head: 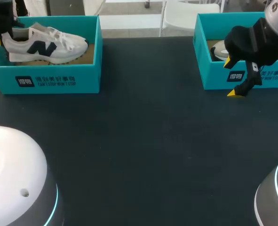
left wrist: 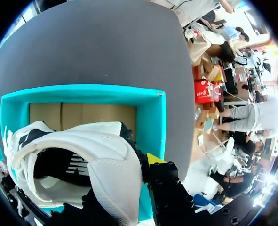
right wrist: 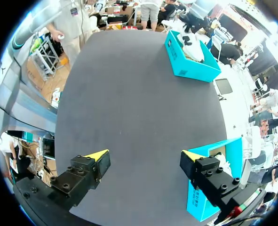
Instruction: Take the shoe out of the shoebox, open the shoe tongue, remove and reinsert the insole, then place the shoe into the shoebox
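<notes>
Left gripper (head: pixel 3 33) is positioned far left, jaws clamped on the shoe (head: pixel 44 47) heel. Right gripper (head: pixel 233 78) is poised above the counter (head: pixel 143 132), jaws spread wide.

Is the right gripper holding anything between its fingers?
No, the right gripper has its fingers wide apart, with only bare black tabletop between them.

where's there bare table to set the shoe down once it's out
Free: the table between left shoebox and right shoebox, and nearer the robot. Crowded: the left shoebox, holding shoe and left gripper, and just before the right shoebox, where the right gripper hangs open.
</notes>
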{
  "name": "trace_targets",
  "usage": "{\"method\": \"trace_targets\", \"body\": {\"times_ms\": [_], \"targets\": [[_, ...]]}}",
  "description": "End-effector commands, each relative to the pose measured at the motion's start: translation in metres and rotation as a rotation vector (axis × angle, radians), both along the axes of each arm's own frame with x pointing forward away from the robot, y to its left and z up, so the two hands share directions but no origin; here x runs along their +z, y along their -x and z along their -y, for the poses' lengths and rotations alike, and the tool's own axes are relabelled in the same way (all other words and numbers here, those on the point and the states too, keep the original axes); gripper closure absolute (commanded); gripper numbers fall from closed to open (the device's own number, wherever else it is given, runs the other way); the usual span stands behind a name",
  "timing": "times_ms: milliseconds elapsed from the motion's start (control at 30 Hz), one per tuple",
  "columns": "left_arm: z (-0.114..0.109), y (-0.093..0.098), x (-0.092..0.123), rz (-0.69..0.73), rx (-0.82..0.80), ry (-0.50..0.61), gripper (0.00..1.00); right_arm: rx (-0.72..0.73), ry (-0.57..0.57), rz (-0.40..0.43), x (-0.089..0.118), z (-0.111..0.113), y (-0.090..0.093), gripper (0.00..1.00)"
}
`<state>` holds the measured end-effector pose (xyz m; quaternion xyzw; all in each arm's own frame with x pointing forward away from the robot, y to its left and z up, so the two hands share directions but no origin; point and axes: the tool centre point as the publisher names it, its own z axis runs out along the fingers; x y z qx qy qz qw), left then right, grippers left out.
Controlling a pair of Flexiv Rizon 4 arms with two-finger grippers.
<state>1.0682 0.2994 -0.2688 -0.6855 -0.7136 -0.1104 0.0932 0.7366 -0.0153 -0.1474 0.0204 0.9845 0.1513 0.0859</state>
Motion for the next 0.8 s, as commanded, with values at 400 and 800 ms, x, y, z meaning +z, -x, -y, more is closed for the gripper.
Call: {"method": "trace_targets", "body": {"times_ms": [400,800], "targets": [[0.000,0.016,-0.048,-0.021,-0.042,-0.009,1.00,0.000,0.004,-0.004,0.000,-0.002,-0.003,0.00],[0.010,0.017,-0.093,-0.073,-0.061,-0.017,1.00,0.000,0.004,-0.004,0.000,-0.002,-0.003,0.00]]}}
